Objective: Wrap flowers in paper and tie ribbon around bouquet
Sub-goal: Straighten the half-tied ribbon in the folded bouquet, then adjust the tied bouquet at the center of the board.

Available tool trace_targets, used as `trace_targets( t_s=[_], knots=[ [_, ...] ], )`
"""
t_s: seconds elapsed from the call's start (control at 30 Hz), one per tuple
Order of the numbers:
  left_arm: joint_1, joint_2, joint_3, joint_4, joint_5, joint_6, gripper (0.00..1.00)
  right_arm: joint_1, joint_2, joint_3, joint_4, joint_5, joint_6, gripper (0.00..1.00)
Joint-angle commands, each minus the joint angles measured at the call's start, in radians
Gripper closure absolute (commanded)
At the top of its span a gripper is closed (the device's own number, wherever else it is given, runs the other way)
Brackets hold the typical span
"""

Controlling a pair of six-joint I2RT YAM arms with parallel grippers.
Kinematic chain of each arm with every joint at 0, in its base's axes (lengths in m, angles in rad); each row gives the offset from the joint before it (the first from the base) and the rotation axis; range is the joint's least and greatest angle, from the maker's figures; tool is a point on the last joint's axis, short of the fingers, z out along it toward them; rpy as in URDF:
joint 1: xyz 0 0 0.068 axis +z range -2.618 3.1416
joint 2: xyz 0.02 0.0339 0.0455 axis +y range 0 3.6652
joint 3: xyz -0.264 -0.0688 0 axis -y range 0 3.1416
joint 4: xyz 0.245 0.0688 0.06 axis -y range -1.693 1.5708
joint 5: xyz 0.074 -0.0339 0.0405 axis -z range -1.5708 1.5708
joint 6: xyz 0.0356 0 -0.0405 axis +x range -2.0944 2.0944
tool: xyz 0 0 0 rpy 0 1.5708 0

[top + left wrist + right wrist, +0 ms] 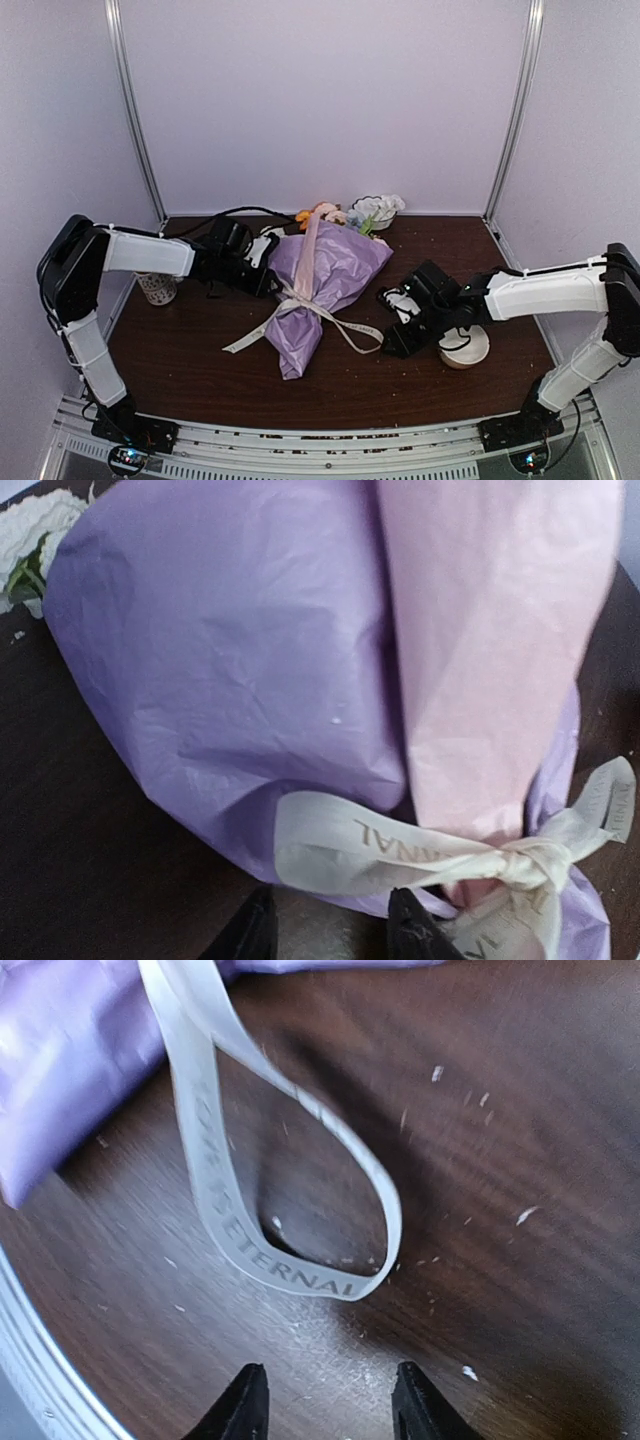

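Note:
The bouquet (322,272) lies on the dark table, a cone of purple paper (230,650) with a pink fold stripe (490,650). Flowers (323,212) poke out of its far, wide end. The cream ribbon (300,303) is knotted round the narrow part, with its tails trailing left and right. My left gripper (270,278) sits at the bouquet's left side. In the left wrist view it is open (330,932), just short of a ribbon loop (370,845), holding nothing. My right gripper (392,335) is open (328,1402) over bare table, a little short of a printed ribbon loop (285,1272).
A white patterned cup (157,288) stands at the left edge under my left arm. A round pale bowl (465,348) lies beneath my right arm. A white bowl-like thing (380,208) sits at the back by the flower heads. A metal rail (300,440) runs along the near edge.

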Motion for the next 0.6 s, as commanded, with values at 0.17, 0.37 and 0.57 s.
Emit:
trace_targets(
  t_s=[0.17, 0.37, 0.57],
  knots=[
    [0.025, -0.121, -0.060, -0.011, 0.007, -0.027, 0.59, -0.121, -0.173, 0.020, -0.021, 0.104, 0.044, 0.56],
    [0.023, -0.033, -0.062, -0.048, -0.021, -0.006, 0.69, -0.190, -0.184, 0.004, -0.043, 0.116, 0.057, 0.56],
    [-0.036, 0.017, -0.077, -0.030, 0.015, 0.026, 0.69, -0.193, -0.177, 0.002, -0.042, 0.104, 0.057, 0.56]
  ],
)
